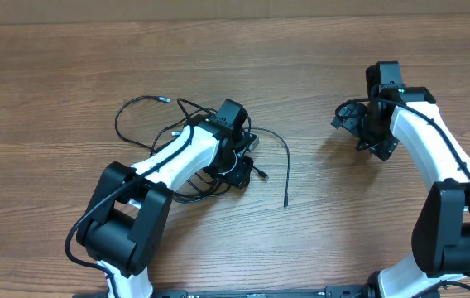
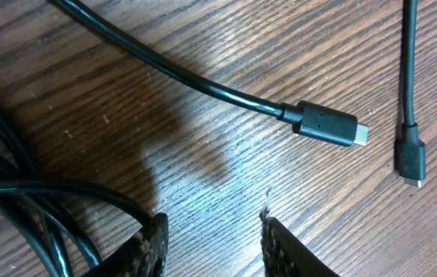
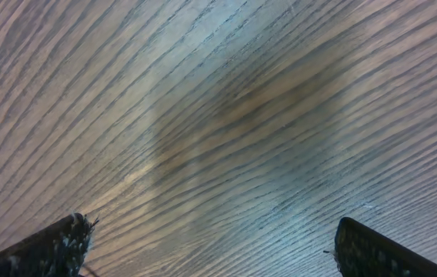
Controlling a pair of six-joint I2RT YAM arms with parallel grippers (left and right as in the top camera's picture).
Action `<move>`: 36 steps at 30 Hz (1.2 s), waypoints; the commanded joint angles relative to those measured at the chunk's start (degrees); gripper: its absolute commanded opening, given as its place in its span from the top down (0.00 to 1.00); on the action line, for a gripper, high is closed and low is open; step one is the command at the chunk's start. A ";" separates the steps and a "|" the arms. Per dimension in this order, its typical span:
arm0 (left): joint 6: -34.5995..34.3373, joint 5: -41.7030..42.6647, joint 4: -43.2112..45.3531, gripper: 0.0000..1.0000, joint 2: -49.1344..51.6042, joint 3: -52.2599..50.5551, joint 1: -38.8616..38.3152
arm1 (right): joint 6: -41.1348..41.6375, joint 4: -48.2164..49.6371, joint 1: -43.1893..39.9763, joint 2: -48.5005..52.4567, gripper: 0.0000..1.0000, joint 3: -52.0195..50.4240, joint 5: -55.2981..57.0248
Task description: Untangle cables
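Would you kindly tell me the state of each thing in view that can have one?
Cables: tangled, in loose loops.
Silver-tipped plug: unplugged, lying loose.
Smaller plug: unplugged, lying apart from the other plug.
Left tool: open, holding nothing.
Right tool: wide open, holding nothing.

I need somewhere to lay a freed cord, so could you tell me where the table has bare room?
Bare wood lies between the loose cable end and the right pincer, along the far edge of the table, and left of the cables. It is crowded around the left pincer, where the cables overlap.
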 commanded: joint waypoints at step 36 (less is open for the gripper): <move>-16.98 18.16 12.35 0.55 7.61 -0.42 0.66 | -0.02 0.09 -0.15 -0.22 0.00 0.48 0.55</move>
